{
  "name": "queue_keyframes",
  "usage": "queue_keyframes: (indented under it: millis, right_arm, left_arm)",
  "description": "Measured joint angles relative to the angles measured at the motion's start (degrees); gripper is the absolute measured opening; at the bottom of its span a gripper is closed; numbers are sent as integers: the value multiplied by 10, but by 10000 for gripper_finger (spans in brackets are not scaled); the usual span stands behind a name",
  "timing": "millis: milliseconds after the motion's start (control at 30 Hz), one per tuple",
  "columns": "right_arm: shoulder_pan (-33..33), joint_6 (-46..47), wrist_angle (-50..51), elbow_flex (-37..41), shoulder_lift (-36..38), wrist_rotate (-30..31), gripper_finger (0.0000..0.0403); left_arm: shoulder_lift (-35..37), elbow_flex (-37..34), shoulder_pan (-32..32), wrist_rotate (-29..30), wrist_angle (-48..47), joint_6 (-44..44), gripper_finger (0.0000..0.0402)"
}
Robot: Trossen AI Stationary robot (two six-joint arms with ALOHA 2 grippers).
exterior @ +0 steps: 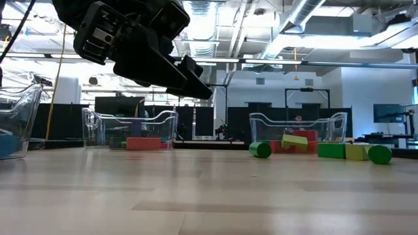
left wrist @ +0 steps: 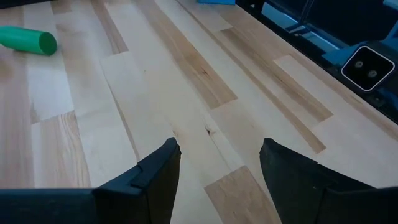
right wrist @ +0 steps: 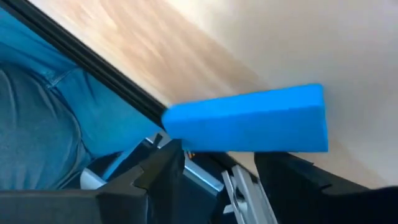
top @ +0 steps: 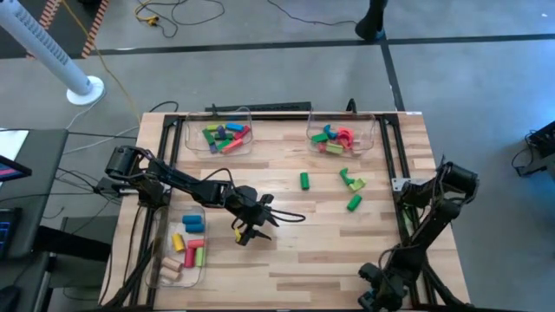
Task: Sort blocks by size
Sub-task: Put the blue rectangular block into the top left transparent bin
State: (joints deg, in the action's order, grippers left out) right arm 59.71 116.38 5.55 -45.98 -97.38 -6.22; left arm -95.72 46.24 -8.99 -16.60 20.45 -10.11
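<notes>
Mostly green blocks point(top: 350, 184) lie loose at the table's point(top: 286, 260) three o'clock; three clear bins point(top: 218, 132) hold mixed-colour ones. Left pincer point(top: 250, 232) and right pincer point(right wrist: 217, 163) gape, empty.

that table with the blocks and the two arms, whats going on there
A two-armed robot is sorting toy blocks into clear bins. The left gripper hovers open and empty over the middle of the table. The right gripper is moving at the table's near right edge, open. A few green and yellow blocks lie loose on the right half. Two bins at the far edge and one at the near left already hold blocks.
</notes>
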Motion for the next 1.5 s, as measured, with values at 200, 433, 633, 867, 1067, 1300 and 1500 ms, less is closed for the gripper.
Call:
queue_keyframes:
  millis: [200,433,633,867,1067,1300,1500]
  right_arm:
    - [-46,-62,17,0,2,-2,238]
    - [-92,-131,36,-1,3,-8,238]
    - [-107,-145,60,-1,3,-27,238]
    - [-107,-150,116,-18,-4,-29,236]
    - [-117,-176,160,-37,-12,-42,216]
    - [-135,-225,171,-37,-12,-54,160]
    - [-170,-295,192,-36,-10,-59,128]
  left_arm:
    - [0,0,0,0,0,4,212]
    - [0,0,0,0,0,8,212]
    - [0,0,0,1,-3,14,212]
    - [0,0,0,1,-4,15,212]
    - [0,0,0,1,0,12,212]
    - [0,0,0,1,-1,15,212]
    - [0,0,0,1,-4,18,212]
